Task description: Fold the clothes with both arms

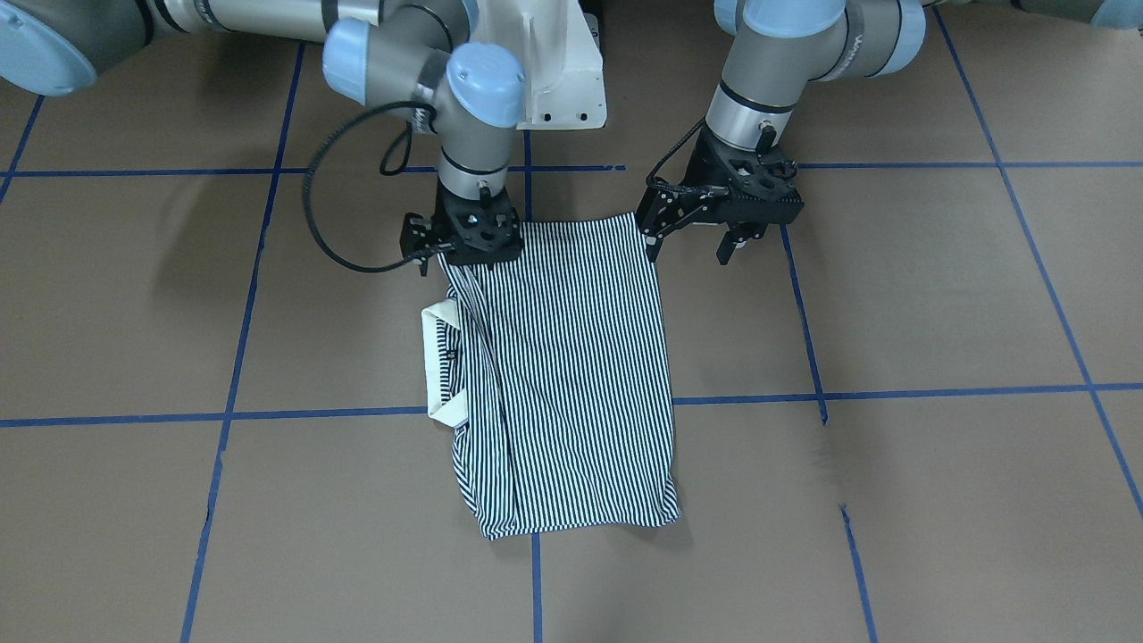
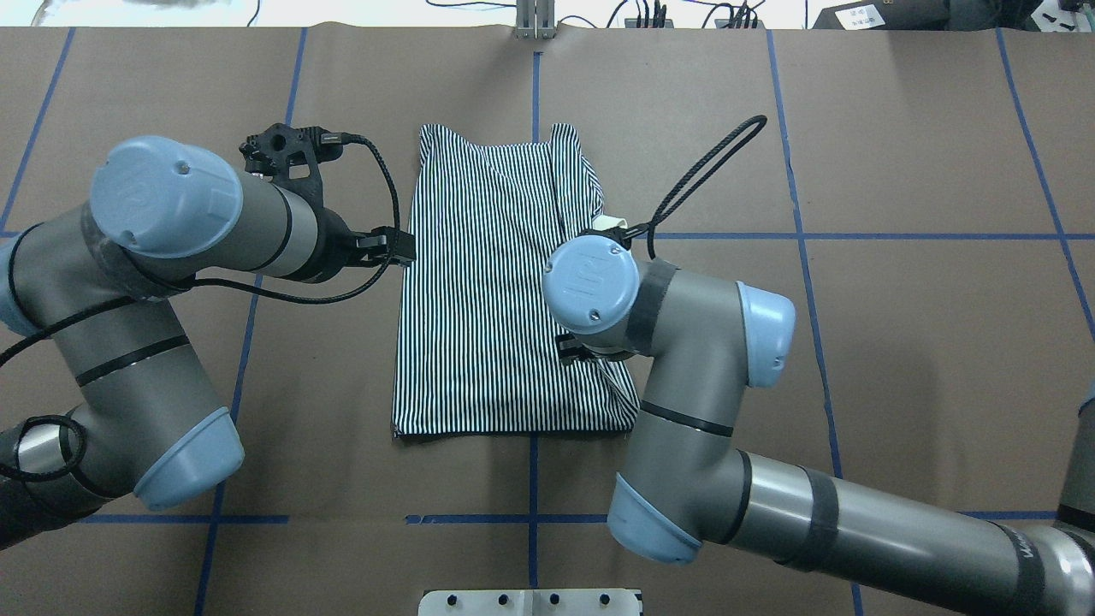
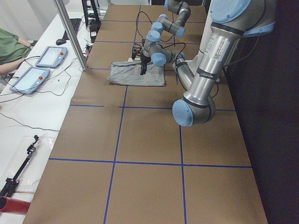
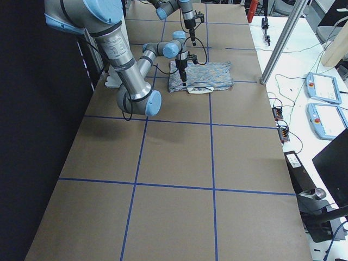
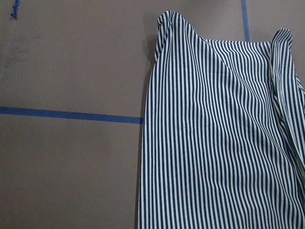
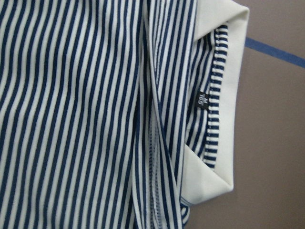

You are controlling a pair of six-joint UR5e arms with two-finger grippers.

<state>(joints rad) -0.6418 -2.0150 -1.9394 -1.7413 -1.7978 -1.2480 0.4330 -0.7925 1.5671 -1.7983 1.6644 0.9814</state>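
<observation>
The striped polo shirt [image 1: 571, 357] lies folded into a long rectangle on the table, its cream collar [image 1: 438, 366] sticking out at one long side. It also shows in the overhead view [image 2: 488, 291]. My left gripper [image 1: 692, 246] is open and empty, just off the shirt's corner nearest the robot. In the overhead view it [image 2: 389, 248] sits at the shirt's left edge. My right gripper [image 1: 464, 241] is low over the shirt's other near corner, close to the collar [image 6: 224, 95]. It is open.
The brown table [image 2: 855, 342] carries blue tape grid lines. The white pedestal base [image 1: 554, 71] stands between the arms. A black cable loop [image 1: 339, 205] hangs beside the right wrist. Tablets and cables [image 3: 42, 65] lie on a side bench.
</observation>
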